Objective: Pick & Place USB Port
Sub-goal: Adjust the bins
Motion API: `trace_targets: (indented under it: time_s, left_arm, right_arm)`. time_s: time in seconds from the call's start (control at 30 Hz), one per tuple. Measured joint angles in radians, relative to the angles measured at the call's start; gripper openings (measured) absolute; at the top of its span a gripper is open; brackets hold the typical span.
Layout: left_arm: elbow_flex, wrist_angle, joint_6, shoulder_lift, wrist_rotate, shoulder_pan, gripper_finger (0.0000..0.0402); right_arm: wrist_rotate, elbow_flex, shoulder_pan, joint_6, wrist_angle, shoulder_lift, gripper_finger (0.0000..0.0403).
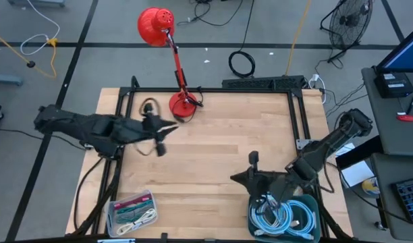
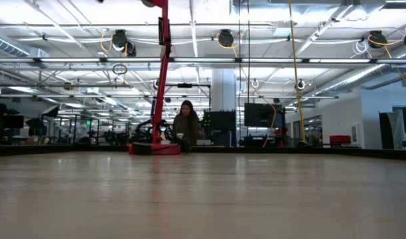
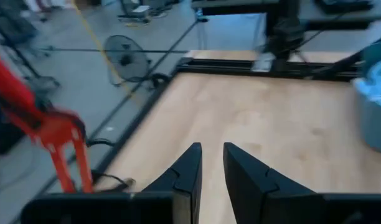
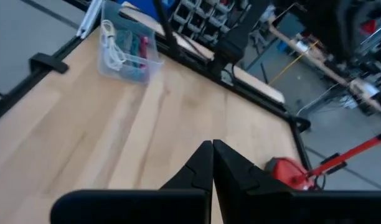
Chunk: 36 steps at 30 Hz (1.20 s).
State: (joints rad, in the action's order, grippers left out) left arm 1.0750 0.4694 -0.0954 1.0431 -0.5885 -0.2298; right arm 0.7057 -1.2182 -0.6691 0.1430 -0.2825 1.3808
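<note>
Worktop: pale wooden table (image 1: 213, 155) with a black metal frame along its edges.
Left gripper: black two-finger gripper (image 1: 160, 138) over the worktop's left half, near the far edge; fingers (image 3: 184, 177) parted by a narrow gap, nothing between them.
Right gripper: black two-finger gripper (image 1: 254, 159) over the right half, near the front edge; fingers pressed together, empty.
Clear bin: transparent plastic box (image 1: 131, 212) at the front-left corner, holding white and coloured coiled cables.
Blue bin: teal plastic tub (image 1: 285, 217) at the front-right corner, filled with light-blue and white cables; the right arm reaches across above it.
Lamp: red desk lamp (image 1: 174, 64), round base on the far edge.
USB port: cannot tell it apart among the cables.
Background: a person (image 2: 187, 126) beyond the table.
</note>
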Motion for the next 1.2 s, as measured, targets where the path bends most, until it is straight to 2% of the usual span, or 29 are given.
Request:
trace_targets:
  time_s: [0.07,0.17,0.27,0.37,0.47,0.6,0.73,0.87,0.97,1.1,1.2]
  left_arm:
    - [-0.073,-0.002,-0.048,-0.079,0.012,-0.025,0.0069]
    - [-0.203,-0.030,-0.118,-0.183,-0.001,-0.063,0.0069]
    - [-0.345,-0.125,-0.171,-0.262,-0.041,-0.093,0.0069]
    - [-0.478,-0.256,-0.205,-0.311,-0.064,-0.111,0.0069]
    - [-0.581,-0.351,-0.247,-0.319,-0.094,-0.124,0.0069]
    - [-0.667,-0.367,-0.383,-0.296,-0.087,-0.139,0.0068]
    - [-0.719,-0.333,-0.528,-0.263,-0.066,-0.200,0.0043]
    - [-0.710,-0.189,-0.674,-0.239,-0.064,-0.267,0.0006]
    - [-0.683,-0.084,-0.748,-0.223,0.000,-0.296,0.0004]
    - [-0.658,0.015,-0.792,-0.160,0.201,-0.318,0.0003]
    - [-0.649,0.036,-0.821,-0.105,0.315,-0.330,0.0002]
  right_arm:
    - [-0.031,0.050,0.027,0.044,0.091,0.000,0.0000]
    - [-0.135,0.129,0.073,0.089,0.215,0.001,0.0000]
    - [-0.202,0.188,0.122,0.133,0.333,0.002,0.0000]
    - [-0.212,0.198,0.159,0.129,0.360,-0.006,0.0000]
    - [-0.212,0.198,0.172,0.109,0.358,-0.015,0.0000]
    - [-0.222,0.198,0.166,0.107,0.338,-0.021,0.0000]
    - [-0.244,0.198,0.152,0.102,0.322,-0.032,0.0000]
    - [-0.240,0.198,0.136,0.101,0.304,-0.035,0.0000]
    - [-0.240,0.198,0.135,0.102,0.309,-0.036,0.0000]
    - [-0.240,0.198,0.135,0.104,0.308,-0.038,0.0000]
    - [-0.240,0.198,0.135,0.105,0.308,-0.039,0.0000]
